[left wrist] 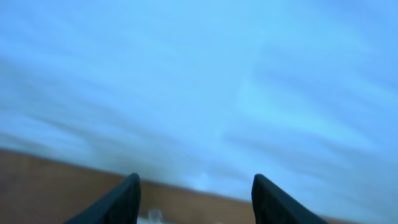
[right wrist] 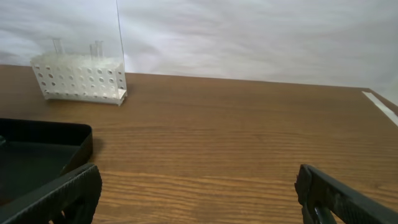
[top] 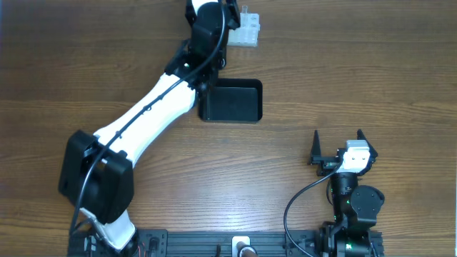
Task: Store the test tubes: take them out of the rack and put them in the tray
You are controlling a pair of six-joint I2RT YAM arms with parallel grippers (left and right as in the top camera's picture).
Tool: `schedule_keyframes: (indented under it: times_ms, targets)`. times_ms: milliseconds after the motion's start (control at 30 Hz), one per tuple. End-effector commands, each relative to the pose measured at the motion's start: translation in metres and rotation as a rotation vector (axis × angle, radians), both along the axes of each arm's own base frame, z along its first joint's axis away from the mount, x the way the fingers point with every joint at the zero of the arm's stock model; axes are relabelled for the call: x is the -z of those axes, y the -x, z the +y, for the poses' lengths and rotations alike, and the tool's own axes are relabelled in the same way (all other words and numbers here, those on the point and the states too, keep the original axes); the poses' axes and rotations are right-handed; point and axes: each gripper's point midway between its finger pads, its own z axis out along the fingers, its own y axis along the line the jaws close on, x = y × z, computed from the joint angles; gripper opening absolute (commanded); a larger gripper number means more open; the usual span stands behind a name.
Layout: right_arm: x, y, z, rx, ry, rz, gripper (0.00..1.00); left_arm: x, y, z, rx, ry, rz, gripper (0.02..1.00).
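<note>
- Wooden table [top: 371, 71] carries a white perforated plastic rack [right wrist: 79, 79] on its far side, with clear test tubes [right wrist: 96, 48] upright inside.
- Black rectangular plastic tray [top: 232, 100] lies just nearer.
- Left gripper [left wrist: 196, 180] hangs above the rack, released.
- Right gripper [top: 338, 139] sits near right, fingers spread.

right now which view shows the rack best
The right wrist view: the whole rack stands side-on, tubes poking up. From the top, the left arm covers part of it. Left wrist view: cannot tell.
</note>
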Motion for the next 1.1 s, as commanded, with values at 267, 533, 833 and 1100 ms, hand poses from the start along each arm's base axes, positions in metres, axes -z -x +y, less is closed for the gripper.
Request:
schedule_keyframes:
  times_ms: [267,533,833,1100]
  targets:
    - [0.001,0.0,0.001,-0.009,-0.01,-0.001,0.991,0.083,-0.049,0.042,-0.108,-0.168,0.053,0.577]
    - [0.001,0.0,0.001,-0.009,-0.01,-0.002,0.991,0.122,-0.064,0.021,-0.005,-0.179,0.1,0.577]
    - [0.001,0.0,0.001,-0.009,-0.01,-0.002,0.991,0.146,-0.087,0.01,-0.004,-0.183,0.107,0.57]
    - [0.001,0.0,0.001,-0.009,-0.01,-0.002,0.993,0.17,-0.089,0.004,0.045,-0.243,0.141,0.564]
